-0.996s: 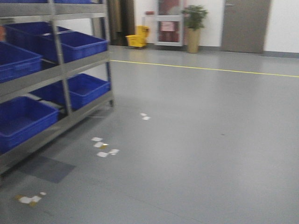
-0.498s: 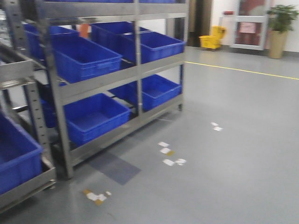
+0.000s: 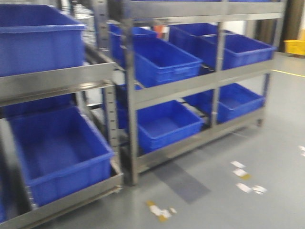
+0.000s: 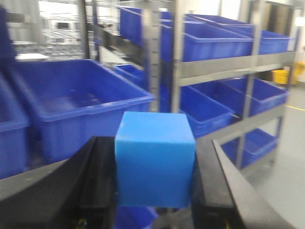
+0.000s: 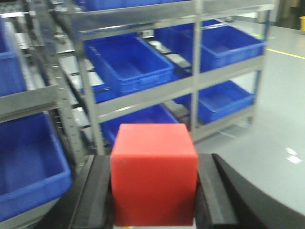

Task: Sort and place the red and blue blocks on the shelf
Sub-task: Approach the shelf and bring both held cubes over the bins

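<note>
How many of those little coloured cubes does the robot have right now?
2. The blue block is clamped in the left gripper, the red block in the right gripper. More could lie hidden inside the blue bins.

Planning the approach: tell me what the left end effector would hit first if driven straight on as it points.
Probably the large blue bin, whose near corner shows just behind the blue block gripped in the left end effector. Depth is unclear; the shelf upright beside it might come first.
</note>
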Available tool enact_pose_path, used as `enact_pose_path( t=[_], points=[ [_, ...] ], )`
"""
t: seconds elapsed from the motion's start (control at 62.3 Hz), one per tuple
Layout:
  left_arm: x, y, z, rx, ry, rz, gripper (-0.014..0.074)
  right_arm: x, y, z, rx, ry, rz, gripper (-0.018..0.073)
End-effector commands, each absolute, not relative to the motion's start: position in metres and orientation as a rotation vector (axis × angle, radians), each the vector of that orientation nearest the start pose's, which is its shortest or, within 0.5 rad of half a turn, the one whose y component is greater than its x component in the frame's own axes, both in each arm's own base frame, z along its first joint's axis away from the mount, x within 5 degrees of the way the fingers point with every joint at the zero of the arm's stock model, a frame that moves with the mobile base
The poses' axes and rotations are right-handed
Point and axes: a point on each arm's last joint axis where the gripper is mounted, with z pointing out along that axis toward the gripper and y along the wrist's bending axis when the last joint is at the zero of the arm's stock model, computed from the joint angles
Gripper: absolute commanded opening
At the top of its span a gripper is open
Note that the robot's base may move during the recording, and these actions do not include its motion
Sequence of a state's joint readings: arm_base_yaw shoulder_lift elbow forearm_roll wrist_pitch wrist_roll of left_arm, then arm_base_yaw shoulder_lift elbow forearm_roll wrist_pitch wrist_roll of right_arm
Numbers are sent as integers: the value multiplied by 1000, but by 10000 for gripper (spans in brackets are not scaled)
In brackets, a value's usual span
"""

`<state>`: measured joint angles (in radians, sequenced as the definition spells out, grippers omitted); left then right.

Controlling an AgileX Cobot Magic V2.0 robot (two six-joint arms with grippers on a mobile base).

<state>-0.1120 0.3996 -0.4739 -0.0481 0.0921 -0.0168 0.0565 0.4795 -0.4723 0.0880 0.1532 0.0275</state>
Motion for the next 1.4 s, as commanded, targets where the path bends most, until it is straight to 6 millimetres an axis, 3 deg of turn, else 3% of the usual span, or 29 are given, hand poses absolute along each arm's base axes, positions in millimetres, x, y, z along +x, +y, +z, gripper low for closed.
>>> enact_pose_path(
  t=[0.0, 1.381],
  points=[
    [87, -10, 353, 26, 1396, -155, 125, 105, 6, 342, 43, 1518, 139, 403],
    [87, -10, 353, 26, 1396, -155, 124, 105, 6, 342, 43, 1518, 139, 403]
  ],
)
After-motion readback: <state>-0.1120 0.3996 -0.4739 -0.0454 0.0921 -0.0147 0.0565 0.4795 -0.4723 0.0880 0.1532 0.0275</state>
